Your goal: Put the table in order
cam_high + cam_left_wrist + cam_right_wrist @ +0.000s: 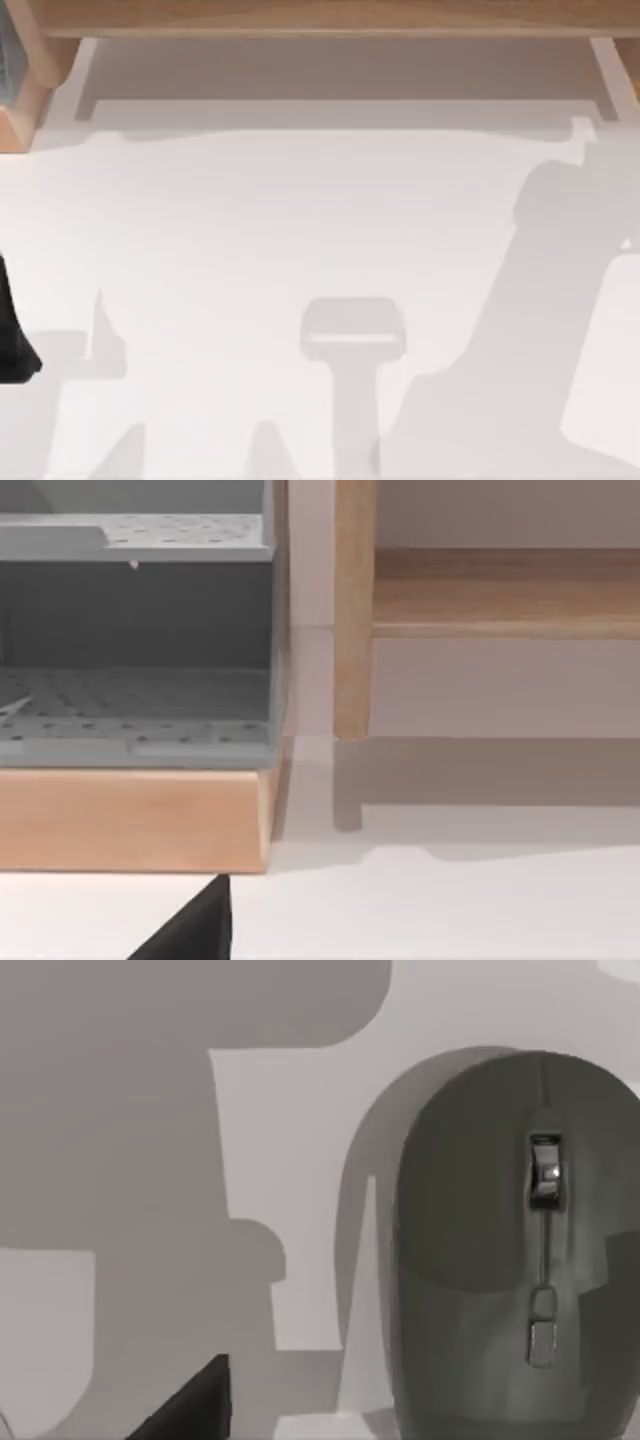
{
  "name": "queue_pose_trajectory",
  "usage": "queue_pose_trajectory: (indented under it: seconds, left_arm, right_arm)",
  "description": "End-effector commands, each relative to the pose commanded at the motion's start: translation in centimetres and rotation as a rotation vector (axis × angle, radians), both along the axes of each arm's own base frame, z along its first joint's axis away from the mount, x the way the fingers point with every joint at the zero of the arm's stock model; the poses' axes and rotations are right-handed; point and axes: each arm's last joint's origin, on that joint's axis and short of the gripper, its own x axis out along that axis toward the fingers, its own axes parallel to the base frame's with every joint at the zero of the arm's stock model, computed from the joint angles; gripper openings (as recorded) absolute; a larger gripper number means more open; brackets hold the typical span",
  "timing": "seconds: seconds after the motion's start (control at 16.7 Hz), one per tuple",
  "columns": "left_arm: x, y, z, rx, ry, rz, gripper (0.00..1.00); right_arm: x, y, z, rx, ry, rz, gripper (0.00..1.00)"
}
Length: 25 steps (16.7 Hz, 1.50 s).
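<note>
Left claw [15, 340] at table [300, 250] left edge

1. The white desk [300, 230] spreads across the top view, crossed by grey shadows.
2. A light-brown wooden frame [320, 18] runs along its far edge, with a wooden post [30, 95] at the far left corner.
3. A dark part of the left arm [12, 335] shows at the left edge.

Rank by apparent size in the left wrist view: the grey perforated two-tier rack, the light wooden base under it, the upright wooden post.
1. Grey perforated two-tier rack, largest.
2. Light wooden base beneath it.
3. Upright wooden post, smallest.
The rack and base run past the picture edge, and nearness to the camera could skew this.
</note>
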Motion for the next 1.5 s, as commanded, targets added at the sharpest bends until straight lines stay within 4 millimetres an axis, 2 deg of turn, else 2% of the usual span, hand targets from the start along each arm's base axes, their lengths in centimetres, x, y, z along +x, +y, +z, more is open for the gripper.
queue_pose_trajectory:
  seconds: [0.72,0.9,1.5]
  left_arm:
    - [0.0,0.0,0.0,0.0,0.0,0.0,1.0]
    - [0.0,0.0,0.0,0.0,0.0,0.0,1.0]
    - [0.0,0.0,0.0,0.0,0.0,0.0,1.0]
  right_arm:
    - [0.4,-0.1,-2.7,0.0,0.0,0.0,1.0]
    - [0.4,-0.1,-2.7,0.0,0.0,0.0,1.0]
    - [0.4,-0.1,-2.7,0.0,0.0,0.0,0.25]
